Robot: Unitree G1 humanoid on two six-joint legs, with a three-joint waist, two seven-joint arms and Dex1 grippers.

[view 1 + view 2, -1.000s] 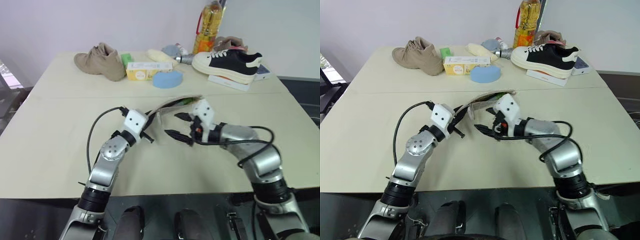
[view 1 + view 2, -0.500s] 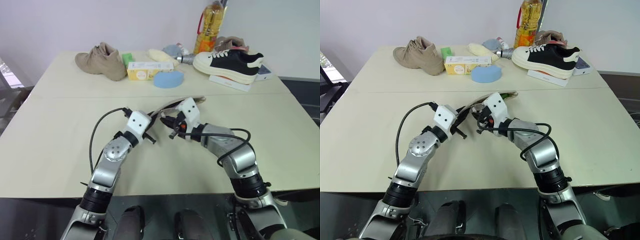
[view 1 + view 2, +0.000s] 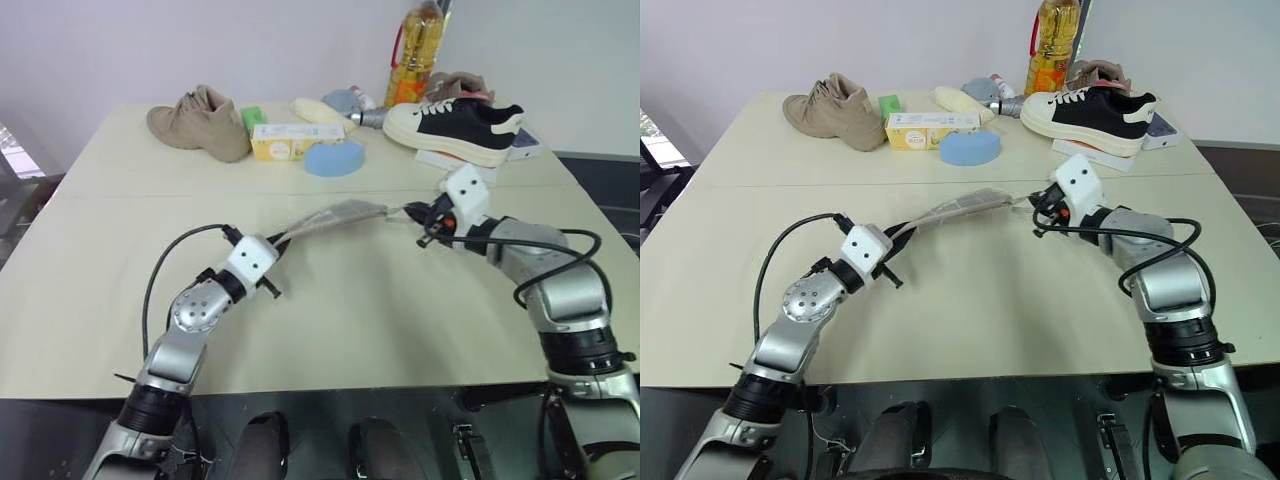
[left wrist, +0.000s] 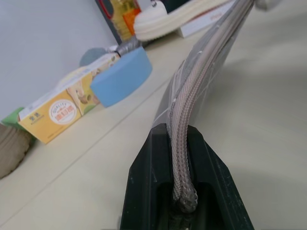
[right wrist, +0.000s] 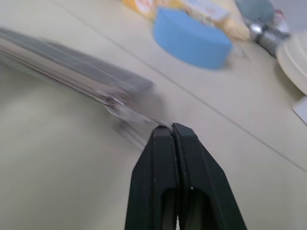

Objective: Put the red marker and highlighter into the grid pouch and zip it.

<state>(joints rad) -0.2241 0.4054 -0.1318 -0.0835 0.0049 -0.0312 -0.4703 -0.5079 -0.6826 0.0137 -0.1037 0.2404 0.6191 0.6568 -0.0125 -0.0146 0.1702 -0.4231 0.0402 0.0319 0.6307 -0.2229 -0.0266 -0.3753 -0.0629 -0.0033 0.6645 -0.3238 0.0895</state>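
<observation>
The grid pouch hangs stretched just above the table between my two grippers, thin and edge-on. My left gripper is shut on the pouch's left end, and the left wrist view shows the zip's woven edge pinched between the fingers. My right gripper is shut on the zip pull at the pouch's right end. In the right wrist view the pouch runs away from the closed fingertips. The red marker and highlighter are hidden from view.
Along the table's far side lie a tan shoe, a green block, a yellow box, a blue round sponge, an oil bottle and a black-and-white sneaker on a box.
My right gripper closed on the zip pull and swept right along the pouch. The left gripper drew a little left, so the gaping pouch is now pulled flat and taut.
</observation>
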